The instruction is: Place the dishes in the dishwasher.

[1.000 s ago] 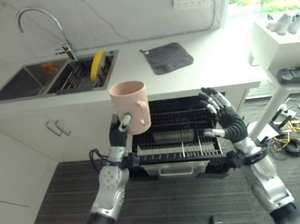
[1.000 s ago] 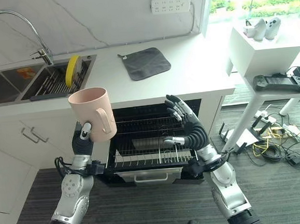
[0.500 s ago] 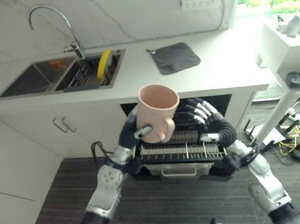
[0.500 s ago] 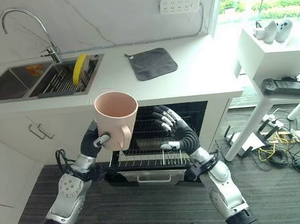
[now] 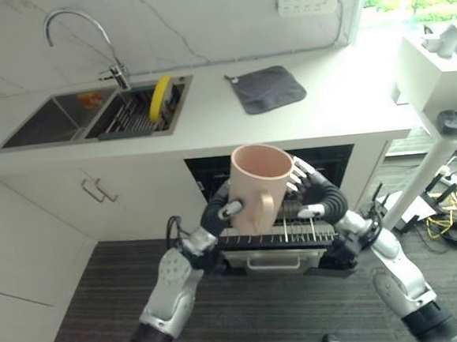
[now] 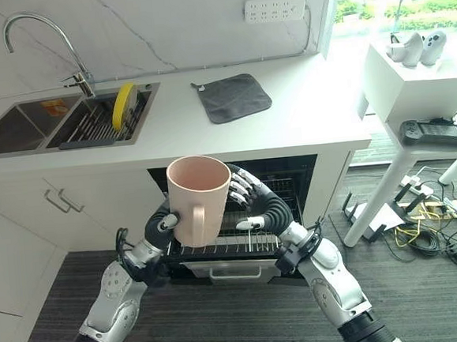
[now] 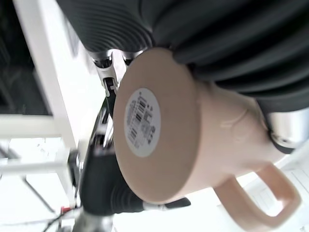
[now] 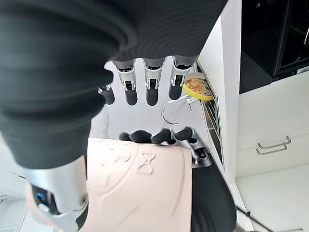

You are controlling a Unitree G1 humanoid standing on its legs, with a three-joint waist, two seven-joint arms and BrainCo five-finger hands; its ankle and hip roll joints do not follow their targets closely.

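Note:
A pale pink mug (image 5: 257,184) is held upright by my left hand (image 5: 220,215), which is shut round its side beside the handle. The mug hangs above the pulled-out wire rack (image 5: 296,230) of the open dishwasher under the counter. Its flat base with a barcode sticker (image 7: 142,121) faces the left wrist camera. My right hand (image 5: 319,198) is open right beside the mug's right side, fingers (image 8: 152,92) straight and spread past the mug wall (image 8: 140,183). I cannot tell whether they touch it.
A yellow plate (image 5: 158,98) stands in the sink's drying rack beside the faucet (image 5: 83,32). On the white counter lies a grey cloth (image 5: 268,87). A white side table (image 5: 443,75) with a black device (image 5: 456,121) stands at right, cables on the floor below.
My left hand has carried the mug rightward, over the rack. The right hand has drawn left until it sits against the mug. The camera shifted since the earliest frames.

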